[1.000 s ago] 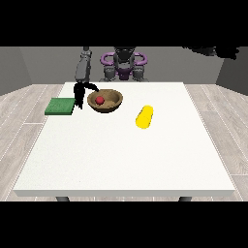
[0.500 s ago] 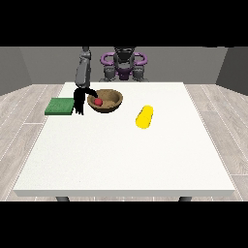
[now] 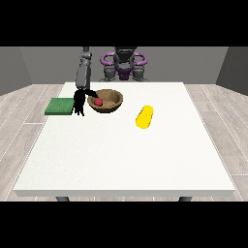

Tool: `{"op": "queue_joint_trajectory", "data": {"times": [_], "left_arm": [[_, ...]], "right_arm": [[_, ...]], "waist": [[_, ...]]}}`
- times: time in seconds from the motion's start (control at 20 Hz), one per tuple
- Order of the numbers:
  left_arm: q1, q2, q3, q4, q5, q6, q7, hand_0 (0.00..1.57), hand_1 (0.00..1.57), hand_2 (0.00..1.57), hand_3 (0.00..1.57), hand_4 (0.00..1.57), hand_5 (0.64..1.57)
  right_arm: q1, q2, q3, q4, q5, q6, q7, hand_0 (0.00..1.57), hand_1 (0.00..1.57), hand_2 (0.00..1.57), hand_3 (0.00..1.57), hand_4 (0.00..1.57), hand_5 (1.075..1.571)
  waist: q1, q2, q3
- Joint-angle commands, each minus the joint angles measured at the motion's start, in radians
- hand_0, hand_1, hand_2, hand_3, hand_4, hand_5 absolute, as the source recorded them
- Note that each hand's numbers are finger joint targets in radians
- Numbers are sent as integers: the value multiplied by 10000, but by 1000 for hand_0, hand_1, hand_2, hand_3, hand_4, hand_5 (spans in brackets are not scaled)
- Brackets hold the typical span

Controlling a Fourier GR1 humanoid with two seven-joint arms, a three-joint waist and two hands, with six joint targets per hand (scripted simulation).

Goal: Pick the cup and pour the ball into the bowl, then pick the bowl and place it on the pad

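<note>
White counter (image 3: 121, 155), grey room behind. Brown bowl (image 3: 110, 102) at the far left part, red ball (image 3: 98, 102) inside it. Green pad (image 3: 60, 106) near the counter's left edge, apart from the bowl. Yellow cup (image 3: 145, 117) on its side, right of the bowl. Hand at the view's left (image 3: 79, 101) between pad and bowl, thumb hooked over the bowl's rim, fingers pointing down outside, not yet holding it.

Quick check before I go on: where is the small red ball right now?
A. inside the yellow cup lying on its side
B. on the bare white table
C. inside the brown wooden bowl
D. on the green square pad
C: the small red ball sits inside the brown wooden bowl, at its left side, next to the black robot hand at the view's left; the yellow cup lies apart on the white table.
</note>
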Motion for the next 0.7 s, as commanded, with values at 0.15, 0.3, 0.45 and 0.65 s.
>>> {"op": "queue_joint_trajectory", "data": {"times": [0.15,0.3,0.45,0.65], "left_arm": [[-571,105,-92,-54,145,-155,81,0,0,0,0,0,1533],[-652,-51,-152,-19,117,133,245,0,0,0,0,0,1540],[-694,238,-88,-36,161,-88,271,0,0,0,0,0,1533],[-648,191,-69,153,407,-332,543,0,0,0,0,0,1544]], "right_arm": [[-1113,549,235,590,321,-1230,745,0,0,0,0,436,1570],[-1039,970,458,609,527,-1789,920,0,0,0,0,423,1570],[-498,1015,339,779,435,-2022,1247,0,0,0,0,490,1553],[132,749,868,751,1509,-2946,1534,1571,1571,1571,1571,1166,1405]], "waist": [[678,710,206],[729,587,208],[751,685,206],[879,324,191]]}}
